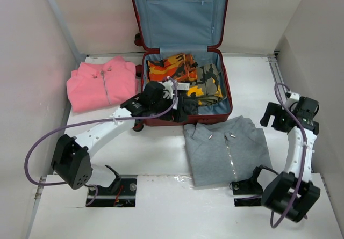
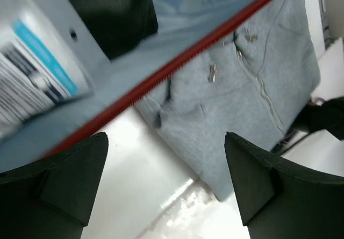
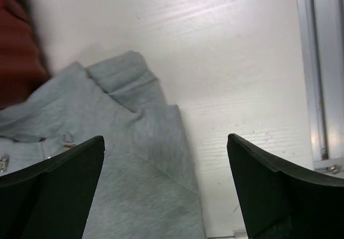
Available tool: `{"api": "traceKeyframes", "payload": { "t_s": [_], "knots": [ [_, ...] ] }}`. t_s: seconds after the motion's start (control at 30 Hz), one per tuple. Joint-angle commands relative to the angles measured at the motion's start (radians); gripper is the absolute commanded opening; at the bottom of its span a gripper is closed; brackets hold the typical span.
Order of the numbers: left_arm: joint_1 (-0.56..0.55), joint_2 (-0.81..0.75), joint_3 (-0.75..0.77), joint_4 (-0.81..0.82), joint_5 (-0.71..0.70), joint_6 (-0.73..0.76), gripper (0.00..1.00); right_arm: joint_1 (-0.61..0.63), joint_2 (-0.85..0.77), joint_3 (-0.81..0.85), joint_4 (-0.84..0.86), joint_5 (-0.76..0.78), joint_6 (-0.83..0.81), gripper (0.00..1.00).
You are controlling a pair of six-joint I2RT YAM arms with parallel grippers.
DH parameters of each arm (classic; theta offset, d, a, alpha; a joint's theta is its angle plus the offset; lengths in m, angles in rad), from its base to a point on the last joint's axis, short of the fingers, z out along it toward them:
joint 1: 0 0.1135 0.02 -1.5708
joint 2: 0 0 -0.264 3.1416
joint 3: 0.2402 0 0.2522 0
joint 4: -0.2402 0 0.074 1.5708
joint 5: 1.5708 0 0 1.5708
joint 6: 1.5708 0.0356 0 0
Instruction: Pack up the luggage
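The luggage point(image 1: 177, 19) lies open at the far middle holding camouflage clothes point(image 1: 185, 75), while a pink top point(image 1: 102, 83) and grey zip jacket point(image 1: 228, 147) wait outside, unpacked; left gripper point(image 2: 165, 137) and right gripper point(image 3: 165, 139) both gape empty.

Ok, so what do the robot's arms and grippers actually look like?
The left arm and right arm have white curved links with black joint housings. A purple cable loops along each. The left gripper and right gripper are black with wedge-shaped fingers.
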Motion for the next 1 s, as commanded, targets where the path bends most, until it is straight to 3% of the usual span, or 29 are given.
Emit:
{"api": "traceKeyframes", "payload": {
  "t_s": [0.0, 0.17, 0.3, 0.53, 0.7, 0.87, 0.97],
  "knots": [
    [0.0, -0.084, -0.105, 0.077, 0.13, -0.21, 0.86, 0.107, -0.066, 0.117, -0.057, 0.069, 0.018, 1.0],
    [-0.024, -0.167, -0.377, 0.179, 0.279, -0.434, 0.98, 0.243, -0.129, 0.21, -0.141, 0.105, 0.067, 1.0],
    [-0.113, -0.21, -0.515, 0.216, 0.25, -0.488, 1.0, 0.365, -0.23, 0.208, -0.165, 0.164, 0.13, 1.0],
    [-0.17, -0.105, -0.52, 0.339, 0.236, -0.526, 1.0, 0.49, -0.332, 0.144, -0.2, 0.247, 0.221, 1.0],
    [-0.207, -0.017, -0.528, 0.54, 0.241, -0.669, 1.0, 0.5, -0.332, 0.099, -0.212, 0.28, 0.233, 1.0],
    [-0.287, 0.07, -0.489, 0.592, 0.167, -0.747, 1.0, 0.5, -0.312, 0.053, -0.177, 0.28, 0.233, 1.0],
    [-0.287, 0.122, -0.468, 0.499, 0.103, -0.761, 1.0, 0.5, -0.312, 0.029, -0.163, 0.28, 0.233, 1.0]
  ]
}}
